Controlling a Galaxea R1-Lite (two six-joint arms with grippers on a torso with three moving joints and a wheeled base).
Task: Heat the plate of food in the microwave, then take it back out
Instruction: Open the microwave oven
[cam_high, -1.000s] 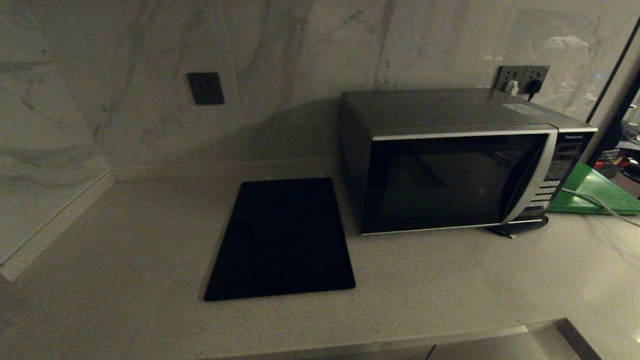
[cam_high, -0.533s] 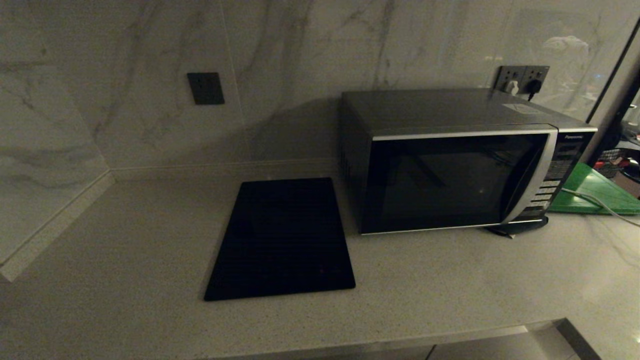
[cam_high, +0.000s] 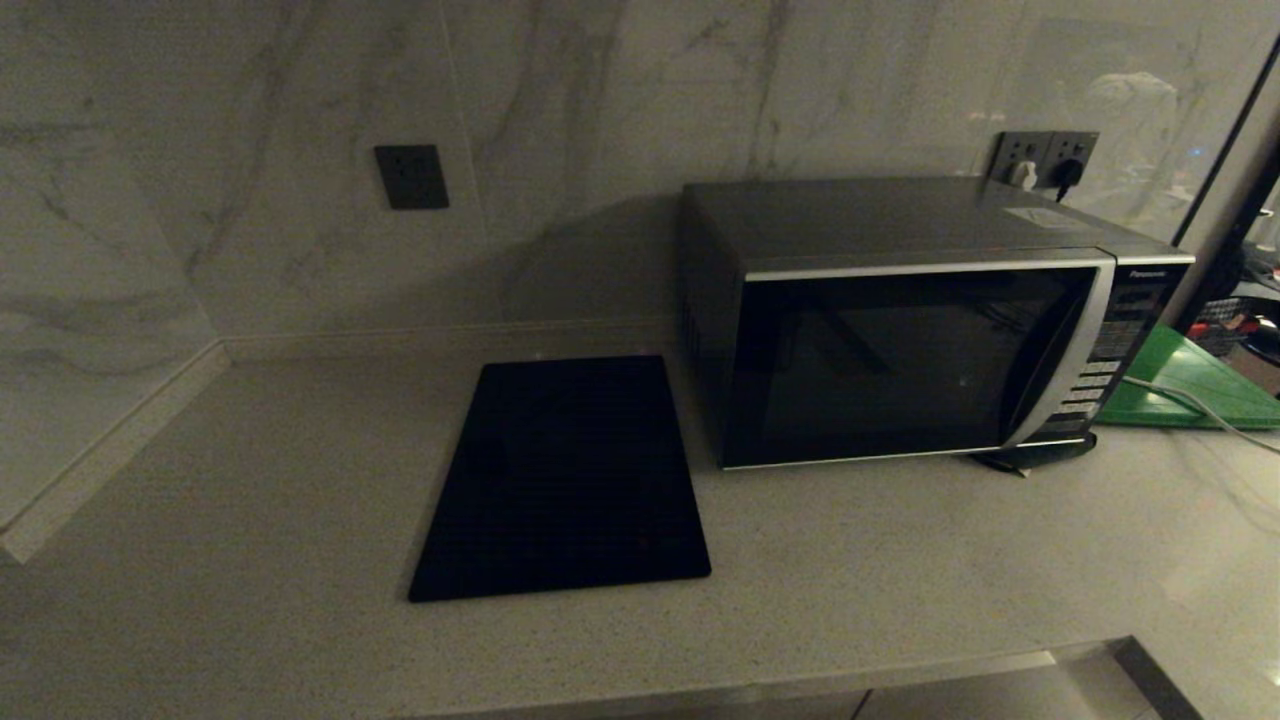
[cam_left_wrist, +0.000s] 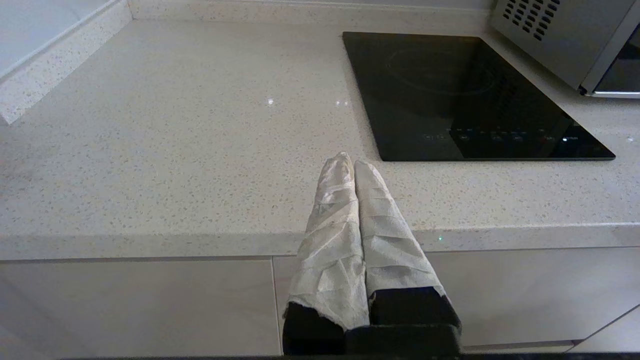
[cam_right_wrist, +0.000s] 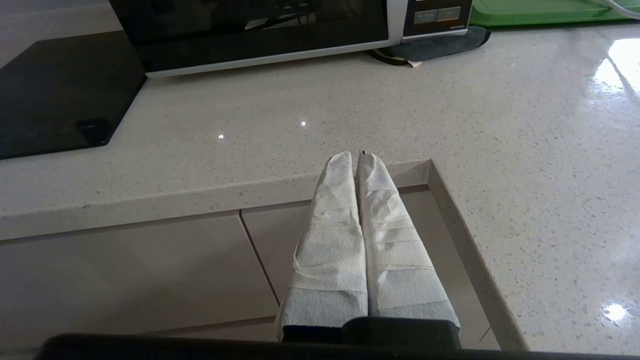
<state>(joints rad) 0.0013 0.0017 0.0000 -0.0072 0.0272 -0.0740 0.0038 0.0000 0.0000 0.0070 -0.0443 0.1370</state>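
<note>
From the head we look down on the worktop (cam_high: 250, 480); both wrist views face it from its near edge, sharing the slab (cam_high: 565, 480) and microwave (cam_high: 900, 330).

black slab (cam_high: 562, 478), green board (cam_high: 1190, 385), wall sockets (cam_high: 1045, 158), speckled countertop (cam_high: 250, 480)

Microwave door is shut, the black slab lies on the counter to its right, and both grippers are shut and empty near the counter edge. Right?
One thing is off: the black slab lies on the counter to the left of the microwave, as the head view shows. The rest stands: the door is shut, and the left gripper and right gripper are shut and empty near the counter edge.
</note>
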